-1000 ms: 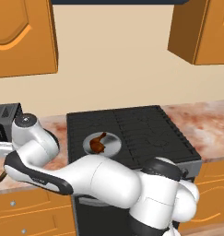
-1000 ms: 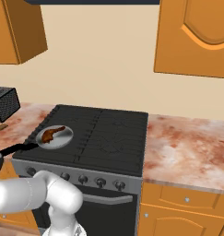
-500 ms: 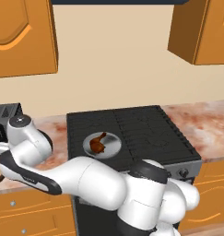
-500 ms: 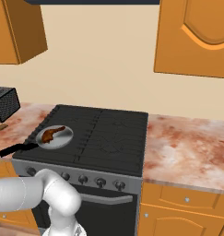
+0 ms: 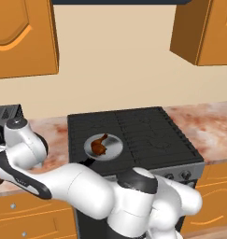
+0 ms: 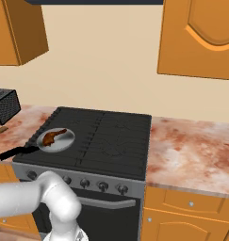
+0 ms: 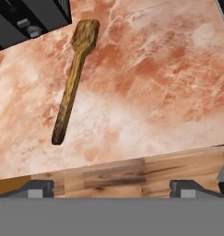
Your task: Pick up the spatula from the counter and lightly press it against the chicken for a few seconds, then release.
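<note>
Wooden and brown, the spatula point(image 7: 74, 76) lies flat on the pink marbled counter point(image 7: 159, 78) in the upper left of the hand view. Its blade points toward the top edge near a dark toaster point(image 7: 26, 18), and its handle slants down and to the left. The gripper point(image 7: 114, 188) hangs at the bottom of that frame, over the counter's front edge, fingertips point(image 7: 37, 188) spread wide with nothing between them. Left of centre in the left base view, the chicken drumstick point(image 5: 99, 145) sits in a grey pan point(image 5: 116, 150) on the black stove point(image 5: 147, 135).
</note>
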